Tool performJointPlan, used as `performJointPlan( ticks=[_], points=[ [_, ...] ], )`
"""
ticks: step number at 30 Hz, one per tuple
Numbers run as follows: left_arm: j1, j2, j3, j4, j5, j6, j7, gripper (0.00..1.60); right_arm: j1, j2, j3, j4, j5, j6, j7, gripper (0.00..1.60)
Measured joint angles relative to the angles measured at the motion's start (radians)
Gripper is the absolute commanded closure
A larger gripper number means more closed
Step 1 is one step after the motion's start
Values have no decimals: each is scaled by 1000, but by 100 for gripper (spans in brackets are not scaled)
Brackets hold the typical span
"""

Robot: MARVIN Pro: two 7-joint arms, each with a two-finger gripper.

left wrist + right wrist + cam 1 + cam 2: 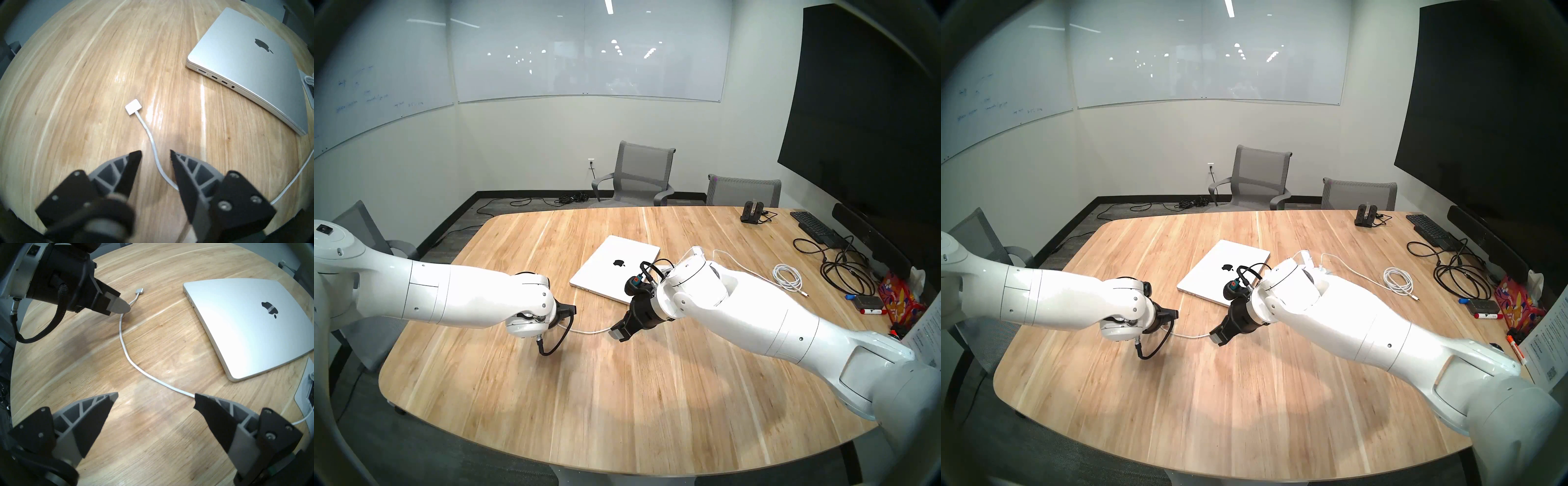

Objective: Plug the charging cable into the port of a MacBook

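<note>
Charging cable [153,146]: we find its flat plug [133,107] on bare wood mid-table, just ahead of our left gripper [155,155], fingers parted astride the cord, which trails toward our right gripper [156,396], also spread and empty. MacBook [251,56]: closed, port edge facing the plug, clear wood between.
</note>
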Motion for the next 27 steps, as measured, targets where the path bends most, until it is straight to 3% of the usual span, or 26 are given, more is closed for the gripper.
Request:
performJointPlan(
  ticks=[8,11,12,27],
  points=[
    [3,-9,1,20,-8,12,-14,93,0,0,0,0,0,0,0,0],
    [3,-11,1,26,-9,15,-20,154,0,0,0,0,0,0,0,0],
    [4,-12,1,27,-9,15,-21,160,0,0,0,0,0,0,0,0],
    [2,-5,5,21,8,17,-46,160,0,0,0,0,0,0,0,0]
  ],
)
